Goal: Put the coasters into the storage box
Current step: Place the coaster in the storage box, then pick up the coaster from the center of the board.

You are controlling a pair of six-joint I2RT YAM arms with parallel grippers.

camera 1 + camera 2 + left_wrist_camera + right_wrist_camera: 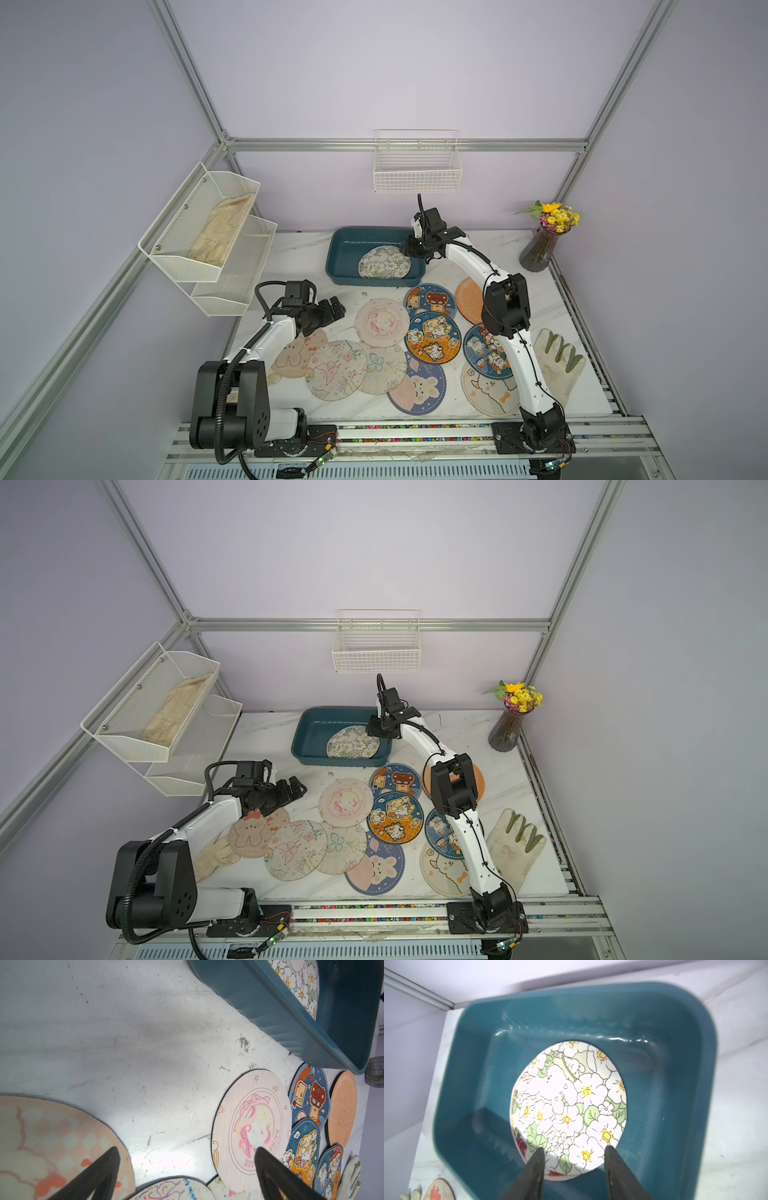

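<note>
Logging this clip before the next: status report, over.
Right gripper jaws apart above storage box, holding nothing. Left gripper open, empty, above the table. Floral coaster lies in box; other coasters on table. Nothing in the way.

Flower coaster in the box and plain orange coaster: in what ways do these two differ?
The flower coaster is printed with white blossoms and green leaves; the plain orange coaster bears no picture. The flower coaster lies inside the storage box; the orange coaster lies on the table. The right arm hides part of the orange coaster; the flower coaster shows almost whole. Both are thin round mats.
</note>
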